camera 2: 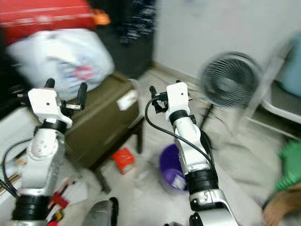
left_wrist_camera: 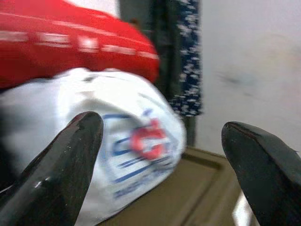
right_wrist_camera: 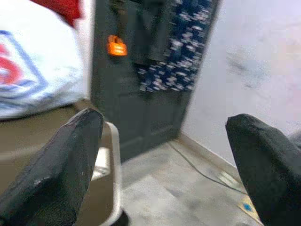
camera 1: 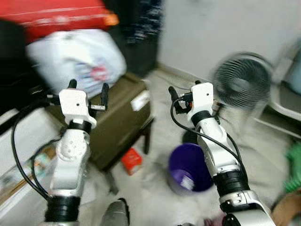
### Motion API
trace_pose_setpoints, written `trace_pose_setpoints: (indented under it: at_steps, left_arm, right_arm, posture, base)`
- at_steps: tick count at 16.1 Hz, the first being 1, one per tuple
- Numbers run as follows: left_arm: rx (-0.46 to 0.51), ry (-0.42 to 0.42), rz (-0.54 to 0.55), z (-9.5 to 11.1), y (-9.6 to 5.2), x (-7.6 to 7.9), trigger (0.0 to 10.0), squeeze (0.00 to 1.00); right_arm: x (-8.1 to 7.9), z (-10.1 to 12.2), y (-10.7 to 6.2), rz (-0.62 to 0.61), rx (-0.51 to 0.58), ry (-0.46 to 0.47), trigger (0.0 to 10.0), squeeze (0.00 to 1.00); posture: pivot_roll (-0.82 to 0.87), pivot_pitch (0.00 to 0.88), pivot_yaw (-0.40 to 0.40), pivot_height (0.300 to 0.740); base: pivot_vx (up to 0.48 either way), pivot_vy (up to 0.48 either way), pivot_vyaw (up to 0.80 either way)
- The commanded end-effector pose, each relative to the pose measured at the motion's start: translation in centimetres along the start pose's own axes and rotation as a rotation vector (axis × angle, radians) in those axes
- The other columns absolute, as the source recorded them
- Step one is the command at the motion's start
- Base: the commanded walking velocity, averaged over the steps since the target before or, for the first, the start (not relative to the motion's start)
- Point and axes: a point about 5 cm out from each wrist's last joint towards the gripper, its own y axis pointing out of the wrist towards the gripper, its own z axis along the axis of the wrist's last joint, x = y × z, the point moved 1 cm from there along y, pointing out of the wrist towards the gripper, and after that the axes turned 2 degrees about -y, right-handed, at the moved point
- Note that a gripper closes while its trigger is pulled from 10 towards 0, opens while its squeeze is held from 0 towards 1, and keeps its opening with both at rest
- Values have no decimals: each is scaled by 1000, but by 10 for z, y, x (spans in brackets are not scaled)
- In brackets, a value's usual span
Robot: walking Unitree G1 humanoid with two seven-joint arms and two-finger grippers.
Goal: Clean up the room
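Purple bucket (camera 1: 188, 170) sits on the floor (camera 1: 155, 193) just below my right pincer (camera 1: 184, 91), with something pale at its bottom; too blurry for me to say what it is. Everything's smeared, so I'm only calling what I can actually make out.

Both arms are raised in front of me. Left pincer (camera 1: 88, 88) is held up with its two black fingers (left_wrist_camera: 61, 165) spread wide and nothing between them. Right pincer is the same deal: fingers (right_wrist_camera: 56, 165) well apart, holding nothing.

Just beyond the left pincer there's a fat white plastic bag (camera 1: 77, 59) with red and blue print, sitting on an olive-brown box-like stand (camera 1: 120, 122). Can't see into the bag. A red bag or case (camera 1: 59, 16) lies on top of it, and dark cloth (right_wrist_camera: 183, 52) with a blue and white pattern hangs ahead of the right pincer against a dark door or cabinet with an orange tag (right_wrist_camera: 116, 45).

Below and between the two pincers, a small red packet (camera 1: 131, 160) lies on the floor next to the stand's leg. Off to the right of the right pincer stands a round floor fan (camera 1: 242, 80), well apart from it. Something green (camera 1: 294, 165) is at the far right edge, can't tell what. Under my left arm there's a white surface (camera 1: 23, 141) with flat printed stuff on it.
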Motion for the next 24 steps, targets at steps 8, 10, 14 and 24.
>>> trace_pose_setpoints:
  at_steps: [8,10,14,24]
  left_arm:
    - [-25,84,104,-9,-16,-12,10000,0]
    - [-18,86,93,-7,-14,-10,10000,0]
    - [-62,93,67,-11,-32,-18,10000,0]
    - [-70,95,95,-7,-36,-27,10000,0]
  right_arm:
    - [-8,0,5,1,-9,50,10000,0]
    - [-3,6,7,-29,7,50,10000,0]
    - [21,0,-19,-126,-21,15,10000,0]
    - [42,5,-69,-178,-52,-43,10000,0]
  posture:
    - [86,0,-34,740]
    - [72,0,-20,740]
    - [59,0,-17,740]
    - [-2,0,12,740]
  base:
    - [0,0,800]
    - [0,0,0]
    - [0,0,0]
    - [0,0,0]
